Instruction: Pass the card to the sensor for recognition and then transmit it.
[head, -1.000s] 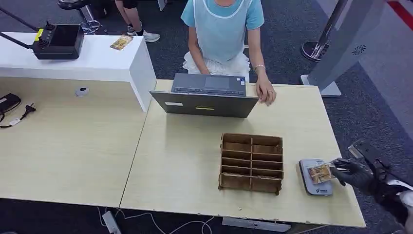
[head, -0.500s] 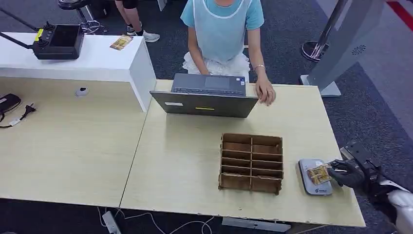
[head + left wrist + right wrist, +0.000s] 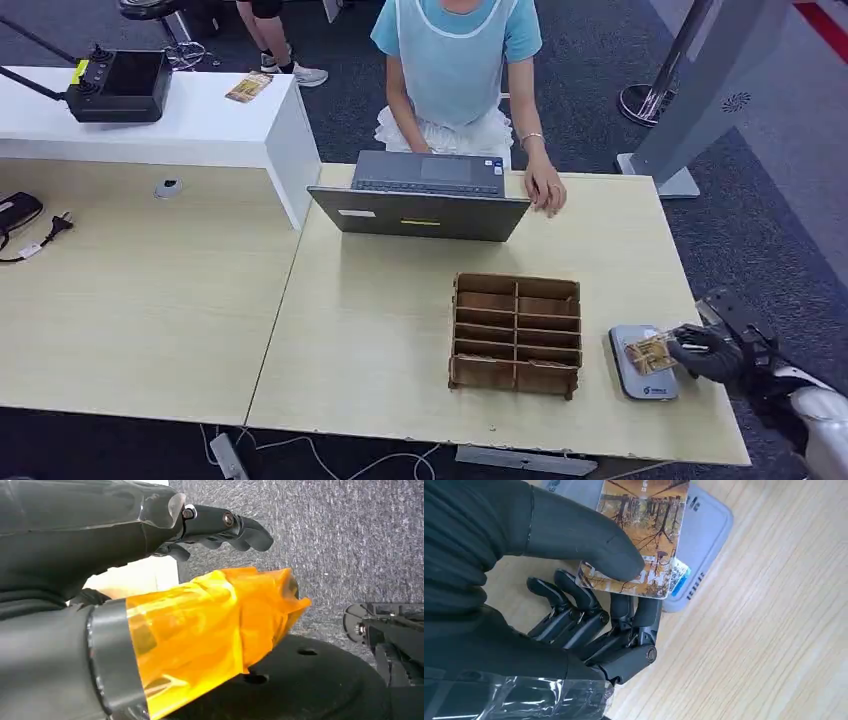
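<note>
Pale wooden table [image 3: 380, 330] across most of the head view, near edge in view with dark floor below it. Person [image 3: 455, 60] seated at the far side, cropped at the shoulders, one hand resting on the table just beside an open grey laptop [image 3: 422, 200], its screen turned away and unreadable. Brown divider box [image 3: 516, 333] near the table middle, split into two columns of shallow slots; slots look empty. Grey sensor pad [image 3: 640, 362] flat on the table just right of the box, partly covered by the card [image 3: 651, 353]. Right hand [image 3: 712, 352] in from the right edge, forearm cut off at the frame corner. In the right wrist view, right hand [image 3: 589, 590] pinching the card [image 3: 644, 535] between thumb on top and fingers [image 3: 634, 630] underneath, card held over the sensor pad [image 3: 704, 535]; contact between card and pad not discernible, far end of card cropped. Card face showing a brown tree picture, small print illegible. Left hand [image 3: 150, 535] over grey carpet, thumb wrapped in orange tape, fingers [image 3: 235, 527] bent forward, nothing seen between them; palm side hidden, so true state of the grasp cannot be told.
</note>
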Robot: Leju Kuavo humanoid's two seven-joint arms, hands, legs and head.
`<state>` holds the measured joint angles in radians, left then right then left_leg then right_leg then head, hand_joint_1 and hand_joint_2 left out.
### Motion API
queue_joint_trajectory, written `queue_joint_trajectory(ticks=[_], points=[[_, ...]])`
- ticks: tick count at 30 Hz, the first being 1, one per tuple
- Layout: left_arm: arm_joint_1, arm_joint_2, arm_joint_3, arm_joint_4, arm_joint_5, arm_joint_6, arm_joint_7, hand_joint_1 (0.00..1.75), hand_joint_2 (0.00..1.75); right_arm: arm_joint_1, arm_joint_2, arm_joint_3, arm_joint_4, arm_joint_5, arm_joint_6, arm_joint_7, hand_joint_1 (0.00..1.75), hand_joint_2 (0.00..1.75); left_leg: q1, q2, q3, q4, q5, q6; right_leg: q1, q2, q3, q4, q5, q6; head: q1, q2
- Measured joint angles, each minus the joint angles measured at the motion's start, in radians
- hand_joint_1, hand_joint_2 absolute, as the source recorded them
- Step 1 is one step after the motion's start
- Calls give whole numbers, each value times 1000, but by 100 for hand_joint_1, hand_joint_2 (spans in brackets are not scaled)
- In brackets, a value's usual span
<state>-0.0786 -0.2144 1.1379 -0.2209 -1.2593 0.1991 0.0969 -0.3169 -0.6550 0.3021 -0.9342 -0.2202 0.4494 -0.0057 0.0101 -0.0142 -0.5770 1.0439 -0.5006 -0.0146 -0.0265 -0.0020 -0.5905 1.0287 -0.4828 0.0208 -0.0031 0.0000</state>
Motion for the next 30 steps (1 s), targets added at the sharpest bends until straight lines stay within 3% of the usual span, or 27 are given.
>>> queue_joint_trajectory(ticks=[11,24,30], points=[[0,1,0,0,13,0,-3,0,0,-110,-59,-44,-45,-100,88,27,175,175,0,0,0,0,0,0,-1,0,0,0,0,0,0,0],[0,1,0,0,18,0,-5,0,0,-201,-86,-33,-65,-138,91,34,175,175,0,0,0,0,0,0,-1,0,0,0,0,0,0,0],[0,1,1,0,20,0,-6,0,0,-315,-82,9,-85,-126,77,45,175,175,0,0,0,0,1,0,0,0,0,0,0,0,0,0]])
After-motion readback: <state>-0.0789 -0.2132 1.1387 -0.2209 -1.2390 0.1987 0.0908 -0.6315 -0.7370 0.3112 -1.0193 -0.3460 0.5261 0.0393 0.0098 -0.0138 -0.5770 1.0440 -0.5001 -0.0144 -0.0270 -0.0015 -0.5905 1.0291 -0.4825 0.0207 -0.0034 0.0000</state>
